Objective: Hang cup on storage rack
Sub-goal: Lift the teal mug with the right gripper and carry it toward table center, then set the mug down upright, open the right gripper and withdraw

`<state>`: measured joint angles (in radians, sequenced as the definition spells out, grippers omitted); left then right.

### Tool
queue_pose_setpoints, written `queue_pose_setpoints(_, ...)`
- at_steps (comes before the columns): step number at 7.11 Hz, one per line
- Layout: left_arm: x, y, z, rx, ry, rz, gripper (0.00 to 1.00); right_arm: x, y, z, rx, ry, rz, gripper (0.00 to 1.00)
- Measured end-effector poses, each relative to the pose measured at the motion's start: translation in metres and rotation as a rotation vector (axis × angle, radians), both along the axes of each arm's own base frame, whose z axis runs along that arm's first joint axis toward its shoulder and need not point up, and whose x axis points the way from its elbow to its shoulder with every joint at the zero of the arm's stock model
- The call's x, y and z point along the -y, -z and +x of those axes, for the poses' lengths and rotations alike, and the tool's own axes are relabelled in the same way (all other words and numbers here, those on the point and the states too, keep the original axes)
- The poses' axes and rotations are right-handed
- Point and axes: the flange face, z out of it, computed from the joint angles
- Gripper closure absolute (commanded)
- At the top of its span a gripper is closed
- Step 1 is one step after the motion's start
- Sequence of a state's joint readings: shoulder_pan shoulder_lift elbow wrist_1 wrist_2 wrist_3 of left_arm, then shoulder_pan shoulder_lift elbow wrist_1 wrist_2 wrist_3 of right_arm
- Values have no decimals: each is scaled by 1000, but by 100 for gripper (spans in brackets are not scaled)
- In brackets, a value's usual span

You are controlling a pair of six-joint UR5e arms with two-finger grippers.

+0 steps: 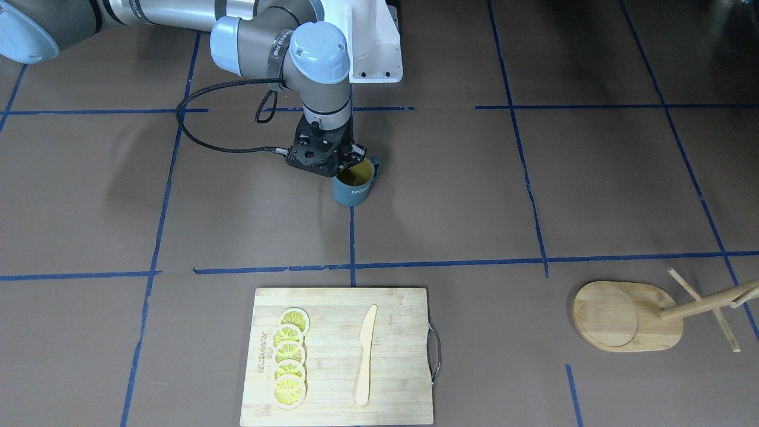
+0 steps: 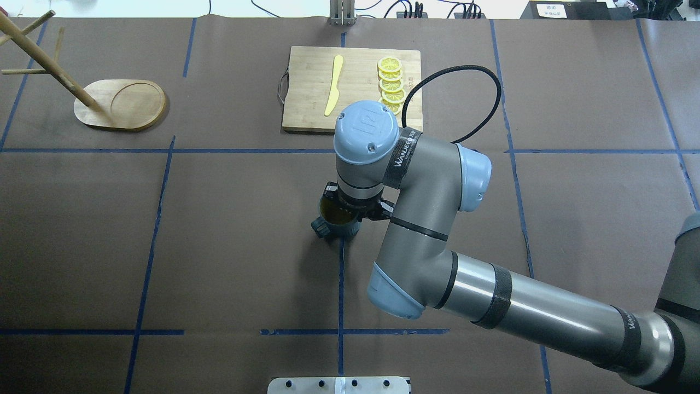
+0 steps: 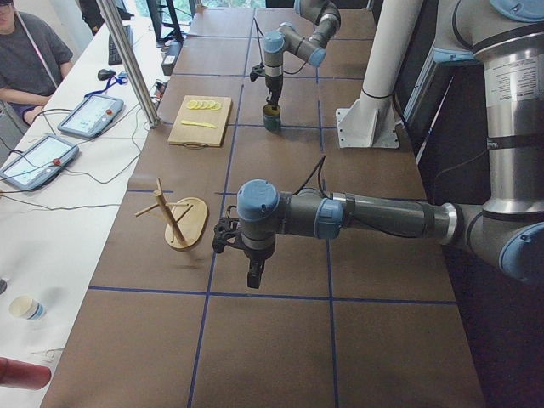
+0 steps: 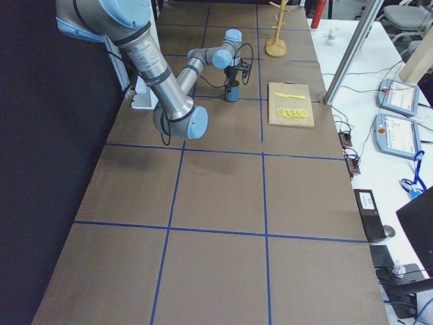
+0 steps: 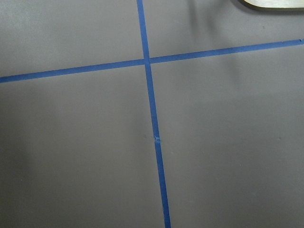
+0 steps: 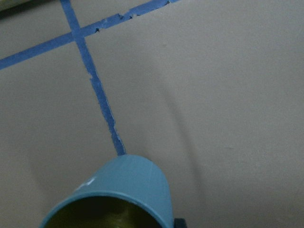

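Observation:
The cup (image 1: 354, 184) is a dark teal mug with a yellow inside, and it sits near the table's middle. My right gripper (image 1: 351, 159) comes straight down on it and is shut on its rim. The handle points toward the robot's left. The cup also shows in the overhead view (image 2: 334, 221) and at the bottom of the right wrist view (image 6: 121, 190). I cannot tell whether it is off the table. The storage rack (image 1: 625, 314) stands upright at the far left corner and also shows in the overhead view (image 2: 120, 104). My left gripper (image 3: 253, 276) hangs over bare table near the rack; I cannot tell if it is open.
A bamboo cutting board (image 1: 391, 356) with lemon slices (image 1: 290, 359) and a wooden knife (image 1: 365, 354) lies at the table's far side, beyond the cup. The right arm's black cable (image 1: 201, 127) loops beside its wrist. Tablets and a seated person (image 3: 25, 51) are beyond the table's far edge.

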<state>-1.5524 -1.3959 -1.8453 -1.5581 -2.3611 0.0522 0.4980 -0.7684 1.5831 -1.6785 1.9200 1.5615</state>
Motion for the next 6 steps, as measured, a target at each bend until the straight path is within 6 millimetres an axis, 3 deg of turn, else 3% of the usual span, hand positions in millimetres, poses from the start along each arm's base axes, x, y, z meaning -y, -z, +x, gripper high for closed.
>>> queue_pose_setpoints(2, 0, 0, 0, 0, 0, 0, 0, 1, 4, 3, 5, -4, 15, 0)
queue_pose_setpoints(3, 0, 0, 0, 0, 0, 0, 0, 3, 13, 14, 23, -10, 28, 0)
queue_pose_setpoints(6, 0, 0, 0, 0, 0, -3, 0, 25, 28, 83, 61, 12, 101, 0)
